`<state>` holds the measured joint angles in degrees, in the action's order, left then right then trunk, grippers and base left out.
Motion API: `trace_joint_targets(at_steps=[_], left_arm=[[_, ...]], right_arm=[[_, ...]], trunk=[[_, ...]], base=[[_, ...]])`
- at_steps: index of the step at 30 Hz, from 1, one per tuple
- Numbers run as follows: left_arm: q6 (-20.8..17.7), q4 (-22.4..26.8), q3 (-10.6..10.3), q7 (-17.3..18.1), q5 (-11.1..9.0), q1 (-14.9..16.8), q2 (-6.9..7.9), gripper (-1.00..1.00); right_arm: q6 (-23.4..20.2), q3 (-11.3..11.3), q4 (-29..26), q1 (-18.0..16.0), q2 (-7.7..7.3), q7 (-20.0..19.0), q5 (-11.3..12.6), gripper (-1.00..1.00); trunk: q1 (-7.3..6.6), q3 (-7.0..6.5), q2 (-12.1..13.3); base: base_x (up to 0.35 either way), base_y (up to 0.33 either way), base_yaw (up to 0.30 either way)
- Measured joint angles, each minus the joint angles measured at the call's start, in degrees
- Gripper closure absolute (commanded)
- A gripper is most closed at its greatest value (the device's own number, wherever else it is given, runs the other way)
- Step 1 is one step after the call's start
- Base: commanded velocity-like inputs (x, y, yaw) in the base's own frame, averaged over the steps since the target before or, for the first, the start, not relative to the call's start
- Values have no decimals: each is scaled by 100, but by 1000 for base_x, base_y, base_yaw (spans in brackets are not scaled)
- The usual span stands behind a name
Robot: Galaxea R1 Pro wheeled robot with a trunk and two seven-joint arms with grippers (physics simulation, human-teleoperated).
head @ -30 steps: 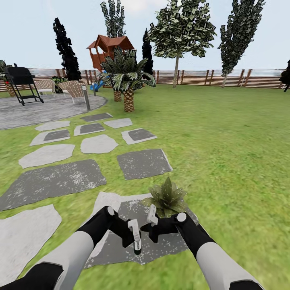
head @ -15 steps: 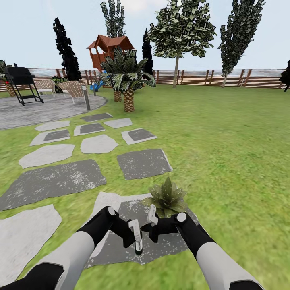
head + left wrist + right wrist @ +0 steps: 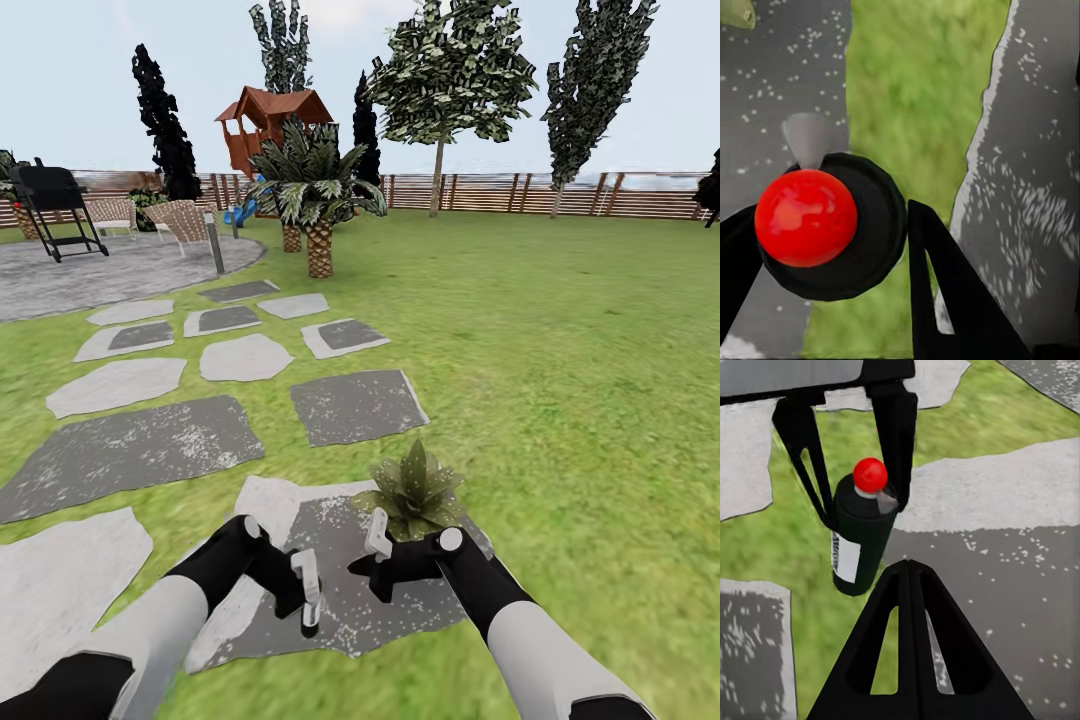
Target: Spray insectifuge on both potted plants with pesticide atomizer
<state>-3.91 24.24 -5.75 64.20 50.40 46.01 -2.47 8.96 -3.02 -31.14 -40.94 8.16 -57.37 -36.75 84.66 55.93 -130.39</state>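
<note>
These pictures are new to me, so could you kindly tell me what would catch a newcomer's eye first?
First comes the pesticide atomizer, a black can with a red cap, gripped in the left pincer low over a grey stepping stone. Just beyond the right pincer sits a potted plant at the stone's edge. Farther back stand a palm and a red-roofed playhouse by the fence.

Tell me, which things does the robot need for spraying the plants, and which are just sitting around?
For the job:
- black spray bottle with a red ball top, held in the left claw
- small potted plant with pointed green leaves

Just sitting around:
- black barbecue grill
- red-brown wooden playhouse
- grey stepping stones
- short palm tree
</note>
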Motion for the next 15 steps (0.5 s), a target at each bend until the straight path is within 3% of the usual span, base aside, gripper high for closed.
trace_joint_targets(at_steps=[9, 10, 15], left_arm=[[-31, -10, 25, 3, 15, -39, 855, 100], [-37, -9, 36, 3, 6, -41, 911, 100], [-60, -17, 83, -5, -8, -64, 1284, 100]], right_arm=[[2, 2, 26, 0, -14, 1, -16, 100], [2, 3, 26, 0, -15, 1, -17, -100], [6, 12, 41, 0, -53, 9, -25, -100]], trunk=[[0, 0, 0], [0, 0, 0], [0, 0, 0]], base=[[0, 0, 0], [0, 0, 0], [0, 0, 0]])
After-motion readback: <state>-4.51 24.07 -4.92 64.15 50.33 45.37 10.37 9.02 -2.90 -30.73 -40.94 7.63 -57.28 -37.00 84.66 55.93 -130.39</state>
